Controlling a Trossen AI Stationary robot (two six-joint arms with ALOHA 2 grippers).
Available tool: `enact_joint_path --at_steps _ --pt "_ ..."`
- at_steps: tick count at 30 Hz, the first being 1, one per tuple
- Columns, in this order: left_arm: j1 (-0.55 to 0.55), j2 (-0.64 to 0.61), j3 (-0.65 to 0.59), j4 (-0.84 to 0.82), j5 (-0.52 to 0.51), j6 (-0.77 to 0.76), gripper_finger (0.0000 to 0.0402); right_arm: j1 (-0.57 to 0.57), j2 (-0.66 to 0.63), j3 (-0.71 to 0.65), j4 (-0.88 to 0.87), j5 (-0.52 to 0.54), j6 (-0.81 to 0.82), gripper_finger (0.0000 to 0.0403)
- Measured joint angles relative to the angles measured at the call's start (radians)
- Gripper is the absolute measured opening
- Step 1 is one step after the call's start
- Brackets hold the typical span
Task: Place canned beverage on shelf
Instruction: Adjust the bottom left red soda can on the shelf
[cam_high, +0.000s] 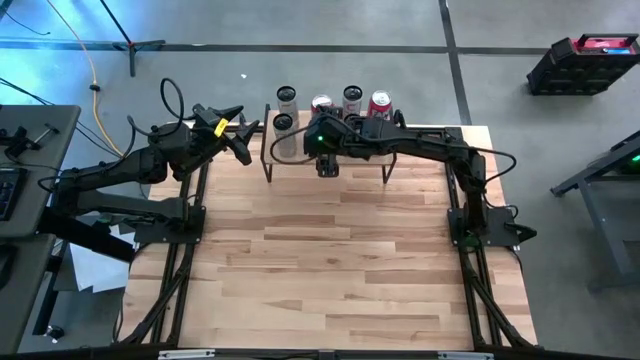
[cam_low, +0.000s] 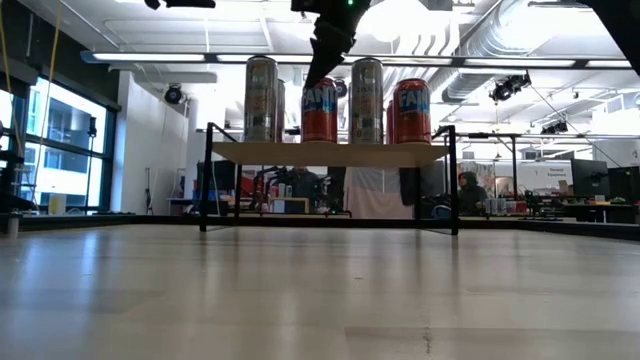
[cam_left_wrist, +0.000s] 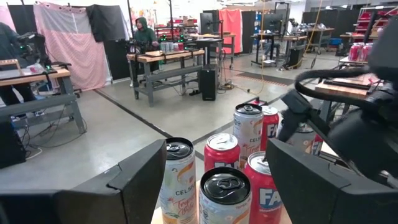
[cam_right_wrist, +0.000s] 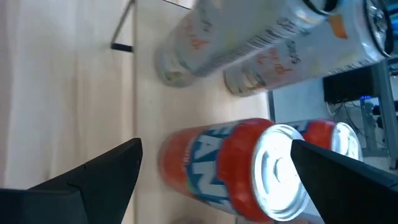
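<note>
The shelf (cam_high: 296, 154) (cam_low: 330, 153) stands at the table's far edge on thin black legs. Several cans stand upright on it, among them an orange can (cam_low: 320, 110) (cam_right_wrist: 217, 165) and two pale cans (cam_right_wrist: 249, 43). My right gripper (cam_high: 327, 162) (cam_right_wrist: 216, 149) hangs open above the orange can at the shelf's near side, slanting down. Its fingers stand on either side of the can without touching it. My left gripper (cam_high: 240, 140) (cam_left_wrist: 214, 180) waits open and level, left of the shelf, looking at the cans.
The bare wooden tabletop (cam_high: 330, 260) stretches from the shelf to the near edge. Beyond the far edge is open floor, with a black case (cam_high: 582, 62) at the far right. Workbenches and people (cam_left_wrist: 144, 34) show in the room behind.
</note>
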Motion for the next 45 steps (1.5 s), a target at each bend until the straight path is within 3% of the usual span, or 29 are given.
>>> enact_joint_path --at_steps 8,17,45 --pt "0.000 0.000 0.000 0.000 0.000 0.001 0.0266 -0.014 0.000 0.000 0.015 -0.059 -0.001 0.0396" --pt "0.000 0.000 0.000 0.000 0.000 0.001 0.0266 -0.013 0.004 0.000 0.017 0.017 -0.017 0.0396" --pt "0.000 0.000 0.000 0.000 0.000 -0.005 0.0266 -0.014 0.004 0.000 -0.022 -0.018 0.060 0.0396"
